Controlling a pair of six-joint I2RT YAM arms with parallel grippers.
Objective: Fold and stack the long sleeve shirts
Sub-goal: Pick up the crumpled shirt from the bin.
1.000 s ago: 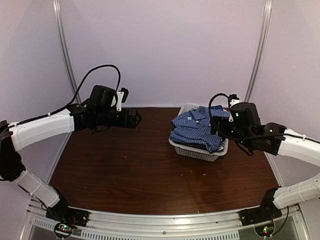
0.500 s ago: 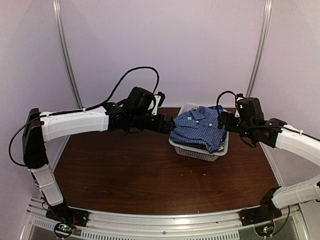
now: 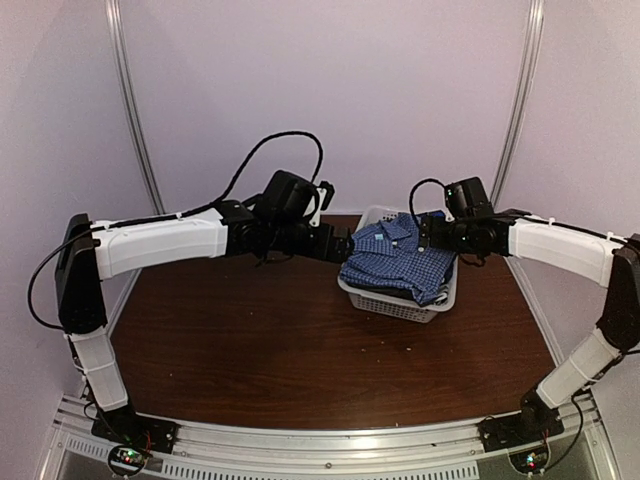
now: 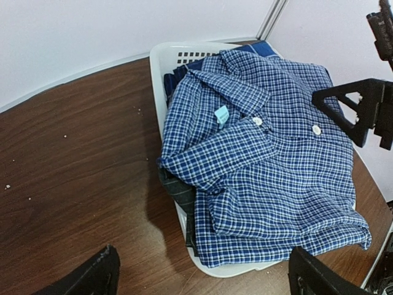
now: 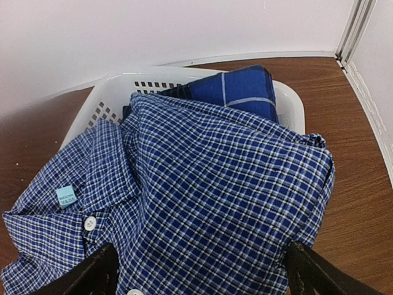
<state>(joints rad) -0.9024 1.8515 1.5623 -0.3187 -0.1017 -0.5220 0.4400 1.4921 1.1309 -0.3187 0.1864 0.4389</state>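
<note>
**Reaching for the top shirt from both sides**

The left gripper (image 3: 345, 246) and the right gripper (image 3: 425, 235) both stand with jaws spread wide and nothing between them, one at each side of the basket (image 3: 390, 305) right of centre in the overhead view. The top shirt (image 3: 395, 255) lies loosely folded on the pile there, collar (image 4: 236, 92) toward the far end, a darker blue cloth (image 5: 239, 86) showing beneath it. To do this well, each gripper should probably drop onto a shoulder edge near the collar and pinch only the upper layer, so the clothes below stay put. Lifting straight up past the rim, then carrying the shirt to the bare table (image 3: 280, 340) at lower centre, would give room to spread it.
</note>
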